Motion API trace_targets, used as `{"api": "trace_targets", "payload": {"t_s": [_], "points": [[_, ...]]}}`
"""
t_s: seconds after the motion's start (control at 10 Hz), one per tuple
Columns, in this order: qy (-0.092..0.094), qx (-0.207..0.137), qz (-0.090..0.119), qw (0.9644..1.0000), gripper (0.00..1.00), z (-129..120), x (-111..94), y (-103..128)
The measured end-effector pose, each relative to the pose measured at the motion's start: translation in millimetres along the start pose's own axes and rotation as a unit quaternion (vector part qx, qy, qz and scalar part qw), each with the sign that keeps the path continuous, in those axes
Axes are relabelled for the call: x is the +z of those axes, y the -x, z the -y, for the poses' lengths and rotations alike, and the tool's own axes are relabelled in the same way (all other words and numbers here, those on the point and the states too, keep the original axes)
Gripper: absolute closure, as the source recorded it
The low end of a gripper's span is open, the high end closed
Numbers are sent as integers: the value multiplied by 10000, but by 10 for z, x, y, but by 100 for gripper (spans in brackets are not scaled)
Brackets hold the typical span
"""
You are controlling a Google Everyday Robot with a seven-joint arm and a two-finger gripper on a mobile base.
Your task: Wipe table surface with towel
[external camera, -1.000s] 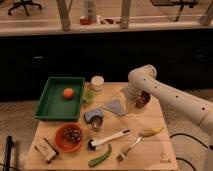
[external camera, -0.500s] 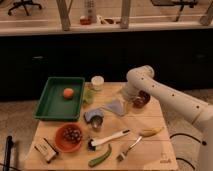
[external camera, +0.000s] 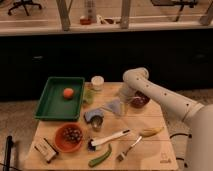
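The table surface (external camera: 150, 152) spreads out on all sides of the gripper (external camera: 121, 99), which hangs low over its far middle at the end of the white arm (external camera: 160, 95). Whether the gripper is closed on anything cannot be told here. The green tray (external camera: 50, 107) lies well off to the picture's left of it, and a dark red bowl (external camera: 139, 100) sits just beside it on the other side. The towel (external camera: 113, 106), a small grey-blue cloth, lies bunched on the wood just below and slightly left of the gripper, which is still some way above it. It looks thin, light and limp, so it will likely fold and drag rather than slide flat; pressing down on its raised middle should carry it best. The widest open wood appears to lie nearer the camera and to the right of the gripper, past the banana (external camera: 151, 131). Straight toward the camera, a blue-grey lump with a metal cup (external camera: 94, 118) and a white-handled brush (external camera: 109, 138) narrow the sweep, and the far table edge is close behind.
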Motion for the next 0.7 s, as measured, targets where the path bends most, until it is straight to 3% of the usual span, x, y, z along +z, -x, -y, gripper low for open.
{"api": "trace_targets", "payload": {"t_s": [0.7], "points": [[443, 51, -32, 9990, 20, 0, 379, -41]]}}
